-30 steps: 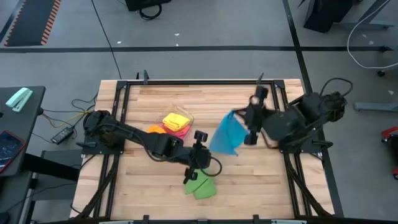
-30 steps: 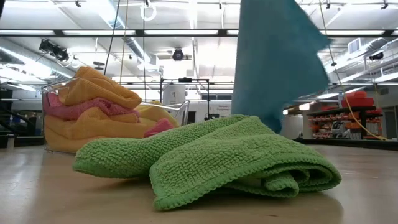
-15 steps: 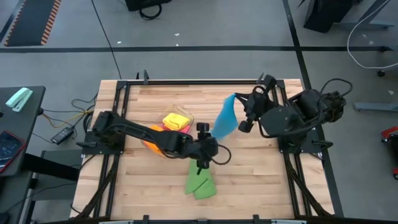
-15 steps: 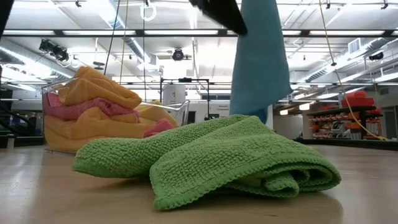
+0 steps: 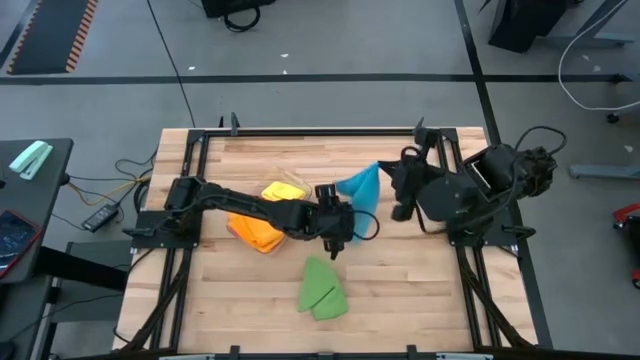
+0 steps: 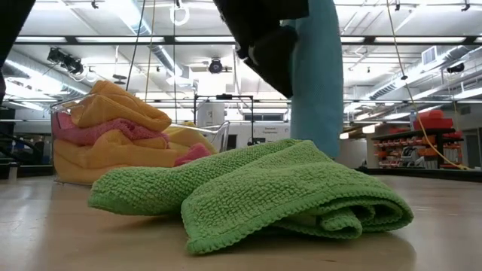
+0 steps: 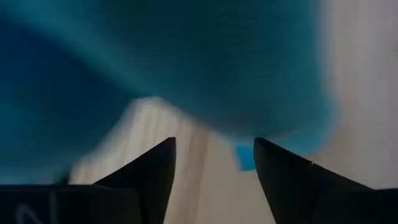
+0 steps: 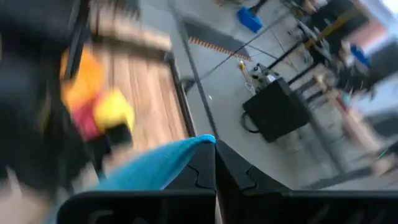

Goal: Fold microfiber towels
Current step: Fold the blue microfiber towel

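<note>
Left wrist view shows the left gripper (image 7: 214,163) with its fingers (image 7: 146,171) spread wide and nothing between them; the blue towel (image 7: 186,62) hangs just ahead of the tips, not yet touched. Right wrist view shows the right gripper (image 8: 214,163) with its fingers pressed together on an upper corner of the blue towel, which drapes away from the pinch.

High view places the blue towel (image 5: 362,185) in the air, hanging from the right gripper (image 5: 393,183). The left gripper (image 5: 338,225) sits just beside the towel's lower edge. The green towel (image 5: 321,289) lies folded on the table (image 5: 420,290), nearer the front edge than the blue towel and clear of it. The tub (image 5: 295,186), holding yellow, pink and orange towels, sits just beside the blue towel on the left arm's side.

Judgement: the step in hand is taking a second corner of the blue towel.

- Left fingers should close on a single free corner, not a bunched layer.
- Both corners should then be drawn apart, level, before lowering.
- Lay it flat on bare table, clear of the green towel and tub.

Risk: a mid-edge grab gives a skewed fold.
</note>
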You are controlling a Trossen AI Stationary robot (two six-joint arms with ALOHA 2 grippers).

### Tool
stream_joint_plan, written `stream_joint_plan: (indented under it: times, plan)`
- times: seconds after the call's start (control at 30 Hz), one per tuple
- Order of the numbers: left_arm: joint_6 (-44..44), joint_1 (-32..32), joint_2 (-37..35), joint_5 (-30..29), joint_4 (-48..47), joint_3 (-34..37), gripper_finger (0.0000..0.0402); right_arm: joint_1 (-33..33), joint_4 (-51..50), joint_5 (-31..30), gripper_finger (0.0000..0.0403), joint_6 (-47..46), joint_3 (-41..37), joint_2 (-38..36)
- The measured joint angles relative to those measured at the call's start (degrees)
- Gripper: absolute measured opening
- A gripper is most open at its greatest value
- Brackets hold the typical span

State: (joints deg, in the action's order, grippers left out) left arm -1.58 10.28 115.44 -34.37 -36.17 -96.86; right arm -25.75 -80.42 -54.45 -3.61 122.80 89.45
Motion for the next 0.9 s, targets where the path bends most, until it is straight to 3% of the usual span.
stream_joint_plan:
  times: [0.17,0.4,0.47,0.6,0.67,0.77,0.9]
  plan:
    - [3.3,1.8,-1.6,0.0,-1.8,0.0,0.0194,2.0,-10.0,-1.1,0.0002,12.3,-0.8,0.0]
    - [3.3,3.6,-3.1,0.1,-5.4,-0.1,0.0156,14.2,-9.3,-5.4,0.0002,23.8,-2.3,-0.8]
    - [2.8,3.8,-3.2,-0.2,-6.1,-0.1,0.0147,19.1,-8.0,-11.6,0.0002,26.4,-2.4,-0.7]
    - [2.3,4.1,-4.0,-1.1,-7.3,0.0,0.0128,26.6,1.6,-33.2,0.0002,31.4,-2.3,-0.9]
    - [2.3,4.1,-4.6,-1.4,-8.3,0.0,0.012,28.0,4.2,-35.3,0.0002,33.5,-1.8,-0.9]
    - [2.2,4.1,-4.8,-1.7,-8.4,-0.1,0.011,27.4,3.4,-27.0,0.0002,32.7,-1.7,-0.9]
    - [1.0,4.2,-5.4,-1.7,-8.8,-0.1,0.0099,25.1,-0.4,-0.3,0.0002,27.0,-2.0,-0.9]
